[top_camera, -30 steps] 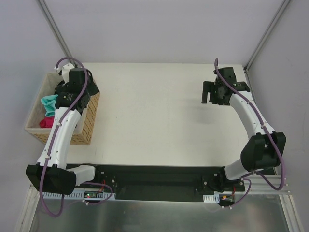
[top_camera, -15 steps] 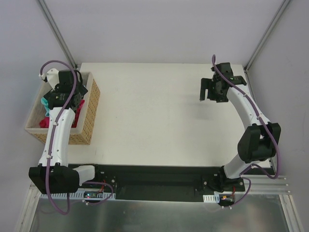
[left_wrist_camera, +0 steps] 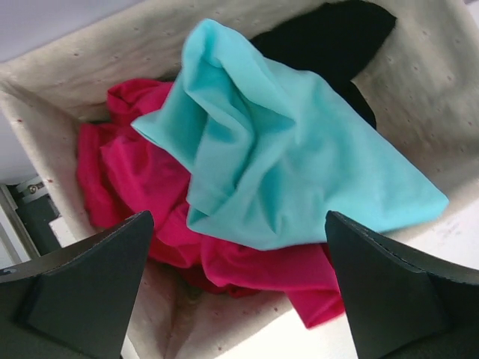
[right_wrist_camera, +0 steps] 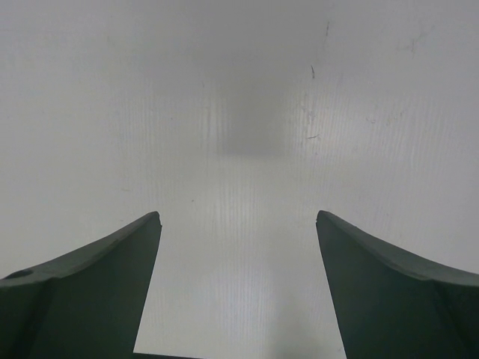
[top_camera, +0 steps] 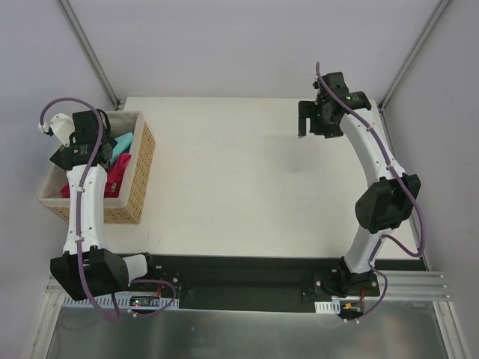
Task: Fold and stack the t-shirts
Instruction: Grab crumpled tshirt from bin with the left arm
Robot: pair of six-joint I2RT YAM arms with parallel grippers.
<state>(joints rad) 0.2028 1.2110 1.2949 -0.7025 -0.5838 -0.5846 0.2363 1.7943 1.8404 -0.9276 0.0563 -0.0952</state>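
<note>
Left fingers (left_wrist_camera: 82, 284) and right fingers (right_wrist_camera: 82, 292) are released and empty, while all three shirts (left_wrist_camera: 284, 157) lie crumpled in the basket (left_wrist_camera: 67, 60) at nine o'clock, none folded yet.

A white table (top_camera: 247, 179) fills the middle of the overhead view, its top matt and plain. Close up, the surface shows a few fine scratches and a soft grey shadow (right_wrist_camera: 251, 138). Pale grey walls (top_camera: 247, 45) stand behind it and on both sides. Two thin metal poles, one at the left (top_camera: 88, 51) and one at the right (top_camera: 413, 54), slant down to the table's back corners. A black strip (top_camera: 239, 273) runs along the near edge, and below it lies a brushed metal sheet (top_camera: 239, 336). The light is even and diffuse.
</note>
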